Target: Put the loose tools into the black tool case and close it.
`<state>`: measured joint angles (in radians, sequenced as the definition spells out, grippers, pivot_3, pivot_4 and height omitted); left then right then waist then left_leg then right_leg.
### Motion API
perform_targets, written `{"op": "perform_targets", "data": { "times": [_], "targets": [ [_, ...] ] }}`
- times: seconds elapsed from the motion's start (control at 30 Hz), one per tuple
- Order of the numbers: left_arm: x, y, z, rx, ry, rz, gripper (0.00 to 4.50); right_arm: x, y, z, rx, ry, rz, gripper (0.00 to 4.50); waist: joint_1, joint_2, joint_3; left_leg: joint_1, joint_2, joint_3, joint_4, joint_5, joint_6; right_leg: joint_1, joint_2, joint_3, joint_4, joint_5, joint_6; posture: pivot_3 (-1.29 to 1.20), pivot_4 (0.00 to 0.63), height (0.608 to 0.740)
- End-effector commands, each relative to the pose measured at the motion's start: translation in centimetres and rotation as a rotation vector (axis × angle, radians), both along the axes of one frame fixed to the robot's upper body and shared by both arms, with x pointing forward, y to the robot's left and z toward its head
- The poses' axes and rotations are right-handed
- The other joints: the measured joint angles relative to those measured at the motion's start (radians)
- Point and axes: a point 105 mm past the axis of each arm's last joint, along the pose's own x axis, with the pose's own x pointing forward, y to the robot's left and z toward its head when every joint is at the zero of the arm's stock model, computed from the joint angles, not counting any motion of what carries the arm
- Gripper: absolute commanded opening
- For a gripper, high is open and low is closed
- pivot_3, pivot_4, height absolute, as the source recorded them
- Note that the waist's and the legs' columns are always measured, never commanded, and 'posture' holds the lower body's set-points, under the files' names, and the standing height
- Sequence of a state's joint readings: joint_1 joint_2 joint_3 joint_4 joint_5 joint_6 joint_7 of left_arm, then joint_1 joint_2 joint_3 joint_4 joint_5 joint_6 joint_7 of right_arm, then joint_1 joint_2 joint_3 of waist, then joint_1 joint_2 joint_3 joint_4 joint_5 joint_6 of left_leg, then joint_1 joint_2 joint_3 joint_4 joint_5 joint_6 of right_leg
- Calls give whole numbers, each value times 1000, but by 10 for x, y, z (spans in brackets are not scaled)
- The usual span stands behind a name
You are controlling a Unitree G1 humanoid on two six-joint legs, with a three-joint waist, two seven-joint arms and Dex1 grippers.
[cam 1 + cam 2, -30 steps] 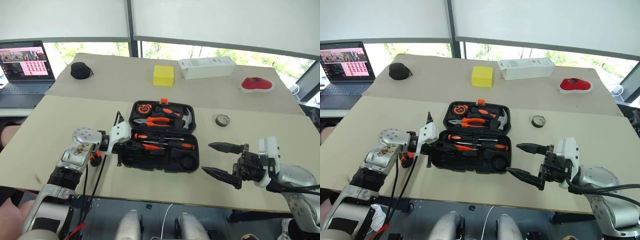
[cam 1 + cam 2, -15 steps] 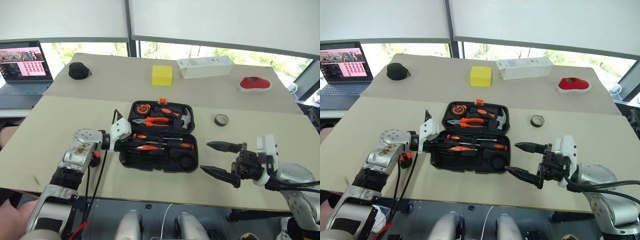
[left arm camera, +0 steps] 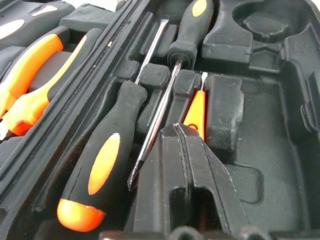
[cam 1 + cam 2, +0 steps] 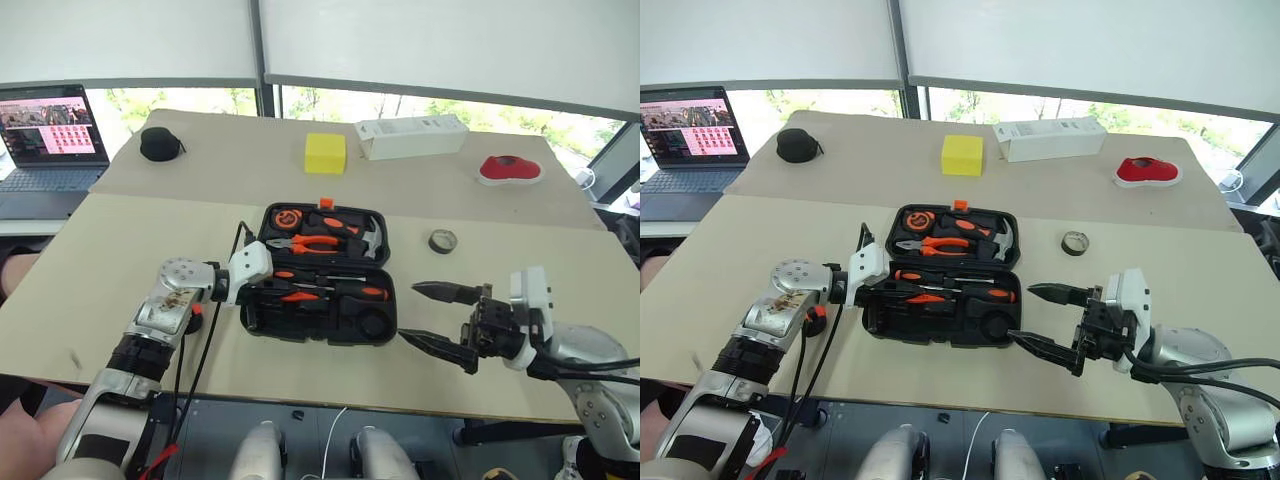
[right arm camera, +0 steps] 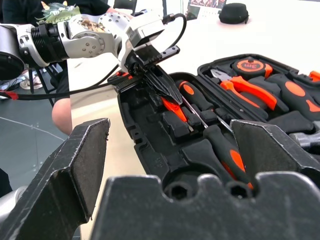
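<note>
The table [image 4: 120, 250] carries the black tool case [image 4: 322, 272] lying open at the middle of the head view, lid at 12 o'clock and tray nearest the robot. In the lid sit the pliers [image 4: 315, 241], hammer [image 4: 372, 238] and tape measure [image 4: 288, 215]. In the tray two orange-and-black screwdrivers [image 4: 345, 289] lie in their slots, and the small all-orange screwdriver [image 3: 196, 111] lies beside them, just at the left gripper's tip.

The left gripper [image 5: 159, 85] reaches into the tray from 9 o'clock with its fingers clenched together; they seem to pinch or press the utility knife, though I cannot tell whether it is gripped. The right gripper [image 4: 442, 318] hangs at 4 o'clock from the case, jaws spread wide and empty.

The small dark tape roll [image 4: 444, 240] rests on the table at 2 o'clock from the case, well apart from it. The round recess [image 4: 376, 325] at the tray's near right corner looks empty, and the utility knife is in the tray.

By my reckoning the screwdrivers are nearly done; the tape roll, perhaps the knife, and shutting the lid remain
</note>
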<state>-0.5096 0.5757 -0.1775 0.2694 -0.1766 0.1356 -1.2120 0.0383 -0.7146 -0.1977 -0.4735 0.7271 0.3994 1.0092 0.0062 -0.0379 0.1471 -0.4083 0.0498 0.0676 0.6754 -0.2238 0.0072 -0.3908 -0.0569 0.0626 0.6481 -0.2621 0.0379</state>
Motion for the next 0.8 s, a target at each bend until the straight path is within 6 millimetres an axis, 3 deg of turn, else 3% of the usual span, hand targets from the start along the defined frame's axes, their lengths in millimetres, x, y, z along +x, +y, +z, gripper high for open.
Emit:
{"op": "perform_targets", "data": {
  "times": [0.03,0.13,0.27,0.33,0.43,0.57,0.63,0.67,0.8],
  "targets": [
    [-11,22,21,-112,-28,51,265,7,-9,9,-20,-138,-12,4500,-8,0,0,0,0,0,0,0,0,0,0,0,0,0,0,0,150,740],
    [-26,48,50,-214,-129,130,1199,11,-20,6,-69,-207,-19,4500,-26,0,1,-2,1,-2,-2,0,0,-4,0,1,0,0,0,0,150,740],
    [-46,91,62,-249,-196,334,2636,13,-30,-4,-80,-213,-22,4500,-23,0,1,-3,1,-4,-4,0,0,-6,-1,1,0,0,-1,0,150,740],
    [-65,126,59,-262,-221,527,3322,14,-33,-7,-60,-211,-20,4500,-23,0,1,-1,1,-4,-5,0,0,-5,-3,2,0,0,0,0,150,740],
    [-109,174,35,-224,-156,795,4437,8,-32,-8,-4,-227,26,4500,-30,0,1,1,2,-3,-8,0,0,-4,-4,3,-2,0,0,0,150,740],
    [-155,222,18,-179,-92,1109,4437,11,-33,-14,2,-195,22,4500,-20,-2,2,3,2,-3,-9,-1,0,-4,-4,3,-2,-1,-1,0,150,740],
    [-168,240,19,-169,-99,1233,4437,14,-31,-17,3,-196,24,4500,-9,-4,2,3,2,-4,-9,0,0,-4,-5,1,-2,-2,-3,0,150,740],
    [-168,242,22,-172,-98,1267,4437,15,-30,-17,5,-198,27,4500,-5,-4,3,4,2,-4,-9,-1,-1,-6,-5,0,-3,-5,-8,0,150,740],
    [-161,221,22,-152,26,1247,4437,19,-20,-12,23,-217,68,4500,3,-4,3,4,2,-3,-9,-4,-7,-7,-7,1,-3,-6,-10,0,150,740]
  ]
}}
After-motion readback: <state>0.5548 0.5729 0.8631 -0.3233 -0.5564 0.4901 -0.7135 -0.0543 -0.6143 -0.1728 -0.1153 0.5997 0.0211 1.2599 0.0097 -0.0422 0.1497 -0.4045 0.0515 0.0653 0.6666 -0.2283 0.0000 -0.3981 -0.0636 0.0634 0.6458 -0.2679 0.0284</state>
